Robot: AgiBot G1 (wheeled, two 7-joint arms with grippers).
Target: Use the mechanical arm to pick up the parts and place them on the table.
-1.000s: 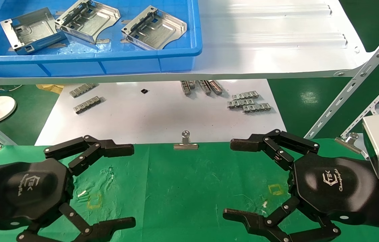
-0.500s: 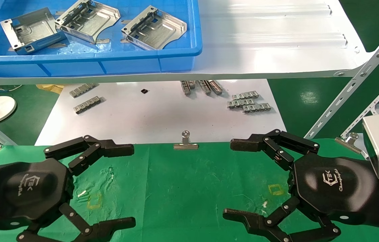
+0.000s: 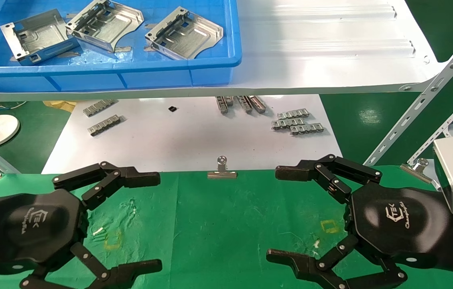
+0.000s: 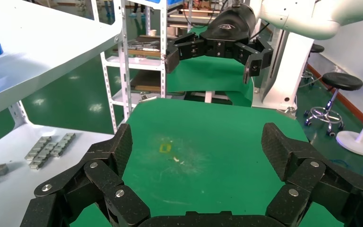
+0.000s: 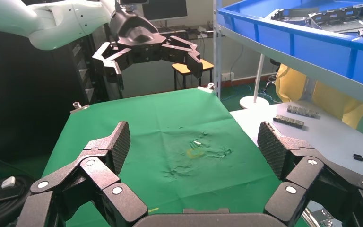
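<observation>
Three shiny silver parts (image 3: 184,34) (image 3: 106,24) (image 3: 35,36) lie in a blue tray on the raised shelf, far from both arms; they also show in the right wrist view as parts (image 5: 340,16). The mechanical arm, my left gripper (image 3: 159,221) (image 4: 198,146), hovers open and empty over the left of the green table (image 3: 218,224), near a yellow square mark (image 3: 112,239). My right gripper (image 3: 273,214) (image 5: 194,146) faces it from the right, also open and empty, beside another yellow mark (image 3: 329,226).
The blue tray (image 3: 130,66) sits on a glossy white shelf (image 3: 322,48) above a white sheet (image 3: 194,144) with grey link strips (image 3: 296,122). Silver binder clips (image 3: 222,170) (image 3: 418,166) grip the cloth's far edge. Slotted white braces (image 3: 431,92) rise at the right.
</observation>
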